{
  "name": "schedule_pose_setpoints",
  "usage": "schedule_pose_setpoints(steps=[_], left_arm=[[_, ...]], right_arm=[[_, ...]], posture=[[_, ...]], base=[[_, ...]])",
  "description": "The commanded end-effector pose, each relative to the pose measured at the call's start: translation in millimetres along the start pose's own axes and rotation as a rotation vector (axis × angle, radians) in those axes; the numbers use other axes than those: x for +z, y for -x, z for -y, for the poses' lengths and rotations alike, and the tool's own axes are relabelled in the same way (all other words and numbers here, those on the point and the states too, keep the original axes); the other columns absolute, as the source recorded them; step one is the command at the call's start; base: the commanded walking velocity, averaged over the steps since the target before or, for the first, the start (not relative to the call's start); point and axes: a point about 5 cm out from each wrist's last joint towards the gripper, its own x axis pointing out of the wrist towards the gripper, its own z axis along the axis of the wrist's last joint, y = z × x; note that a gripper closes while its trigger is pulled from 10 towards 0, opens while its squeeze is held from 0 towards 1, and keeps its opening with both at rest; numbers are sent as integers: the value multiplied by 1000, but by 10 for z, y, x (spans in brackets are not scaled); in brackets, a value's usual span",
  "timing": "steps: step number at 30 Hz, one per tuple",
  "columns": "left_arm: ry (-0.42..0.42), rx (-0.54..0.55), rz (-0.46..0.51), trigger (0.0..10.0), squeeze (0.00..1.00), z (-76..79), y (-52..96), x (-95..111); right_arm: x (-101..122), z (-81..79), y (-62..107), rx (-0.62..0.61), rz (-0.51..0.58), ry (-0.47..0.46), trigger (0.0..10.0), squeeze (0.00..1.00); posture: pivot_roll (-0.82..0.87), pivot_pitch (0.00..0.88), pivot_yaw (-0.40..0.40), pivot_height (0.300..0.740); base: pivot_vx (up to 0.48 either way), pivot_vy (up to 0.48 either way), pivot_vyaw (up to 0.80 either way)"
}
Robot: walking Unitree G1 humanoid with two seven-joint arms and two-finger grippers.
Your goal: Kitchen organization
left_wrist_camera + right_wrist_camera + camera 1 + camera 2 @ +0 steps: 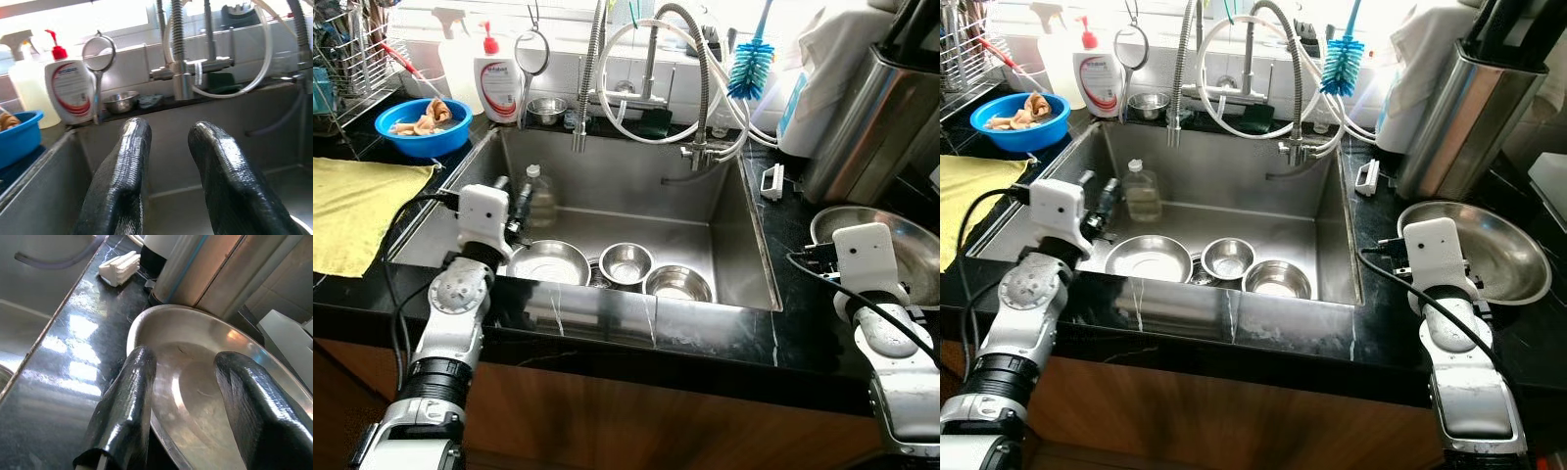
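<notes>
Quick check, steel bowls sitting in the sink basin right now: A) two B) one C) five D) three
D: three steel bowls sit along the front of the sink: a large one, a middle one and a right one. The left gripper hovers open above the basin's left side.

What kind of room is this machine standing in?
Most likely a home kitchen: a steel sink holding metal bowls, a spring-neck tap above it, and a soap bottle on the black counter.
</notes>
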Motion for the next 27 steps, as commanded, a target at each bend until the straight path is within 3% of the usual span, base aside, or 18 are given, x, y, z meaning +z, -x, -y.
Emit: schedule_pose_setpoints(steps=[1, 5, 9, 27], left_arm=[[-2, -13, 25, 10000, 0, 18, -27, 65], [0, -18, 24, 10000, 0, 27, -22, 61], [1, -14, 30, 10000, 0, 16, -25, 75], [11, -29, 21, 10000, 0, 57, -37, 63]], right_arm=[[-14, 57, 8, -16, -19, 2, 10000, 0], [-52, 48, 0, -9, -50, 0, 10000, 0], [155, -24, -7, 34, 76, -6, 10000, 0], [-8, -125, -29, 94, -39, 19, 10000, 0]], posture=[[105, 0, -76, 740], [105, 0, -76, 740], [107, 0, -78, 740], [110, 0, -81, 740]], base=[[0, 0, 0], [0, 0, 0], [0, 0, 0], [0, 0, 0]])
